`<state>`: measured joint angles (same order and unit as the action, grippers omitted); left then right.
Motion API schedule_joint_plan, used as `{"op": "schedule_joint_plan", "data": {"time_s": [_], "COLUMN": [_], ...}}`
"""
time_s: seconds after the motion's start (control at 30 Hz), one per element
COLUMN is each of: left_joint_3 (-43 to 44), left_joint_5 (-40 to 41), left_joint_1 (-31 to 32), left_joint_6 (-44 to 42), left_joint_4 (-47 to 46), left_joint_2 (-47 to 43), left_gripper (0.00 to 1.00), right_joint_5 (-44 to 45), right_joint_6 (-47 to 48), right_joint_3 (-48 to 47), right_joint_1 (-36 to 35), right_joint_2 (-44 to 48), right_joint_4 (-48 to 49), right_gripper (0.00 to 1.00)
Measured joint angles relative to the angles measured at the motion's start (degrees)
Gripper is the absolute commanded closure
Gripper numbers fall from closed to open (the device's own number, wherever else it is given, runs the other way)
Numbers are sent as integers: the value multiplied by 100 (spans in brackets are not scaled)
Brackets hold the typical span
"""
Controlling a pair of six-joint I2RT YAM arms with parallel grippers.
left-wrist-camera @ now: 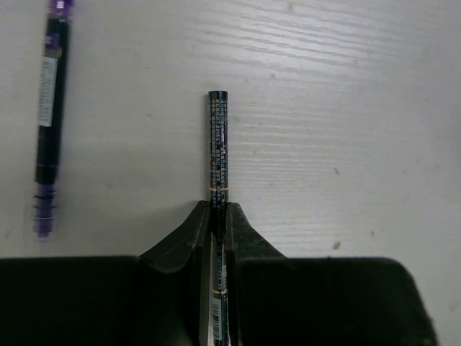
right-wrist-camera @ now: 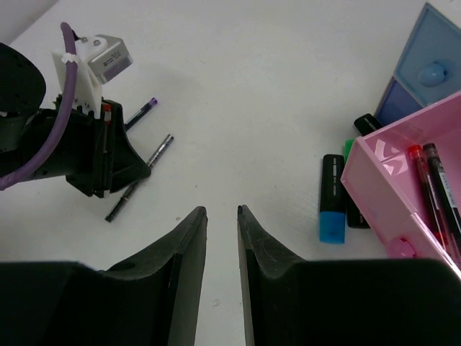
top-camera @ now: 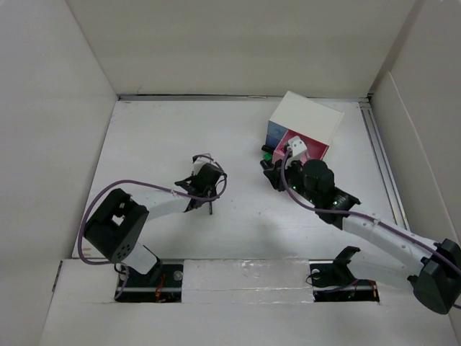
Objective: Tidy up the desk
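Left wrist view: left claw (left-wrist-camera: 218, 209) clamps a patterned pen (left-wrist-camera: 217, 137) jutting ahead; next likely carrying it to the pink drawer (right-wrist-camera: 382, 166). Right claw (right-wrist-camera: 222, 211) barely parted, empty.

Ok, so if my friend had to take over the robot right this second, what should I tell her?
Left gripper: shut on the dark patterned pen, down at the desk.
Right gripper: open just a little, holding nothing, near the pink drawer.
Where things are: a purple pen lies loose beside the held one, and a blue highlighter lies on the desk by the drawer.
Done: the pink drawer is open, with a red pen already inside.
Left: probably put the held pen, the purple pen and the highlighter away, then shut the drawer.
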<state>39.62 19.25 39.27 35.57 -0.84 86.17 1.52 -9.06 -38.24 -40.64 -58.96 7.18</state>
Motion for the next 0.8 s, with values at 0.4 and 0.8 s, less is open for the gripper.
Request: {"op": "schedule_joint_plan", "data": {"time_s": [0.4, 0.8], "left_joint_3": [1305, 3611], "left_joint_5": [-2151, -3084], "left_joint_1": [44, 621], "left_joint_6": [531, 2295], "left_joint_4": [-1513, -3880], "left_joint_2": [-219, 2256], "left_gripper": [100, 100], "right_joint_5": [922, 1303], "right_joint_6": [-83, -133], "right_joint_3": [160, -151], "right_joint_1": [-11, -26], "right_joint_2": [2402, 3416], "right_joint_4": [-304, -933], "right_gripper": [69, 68]}}
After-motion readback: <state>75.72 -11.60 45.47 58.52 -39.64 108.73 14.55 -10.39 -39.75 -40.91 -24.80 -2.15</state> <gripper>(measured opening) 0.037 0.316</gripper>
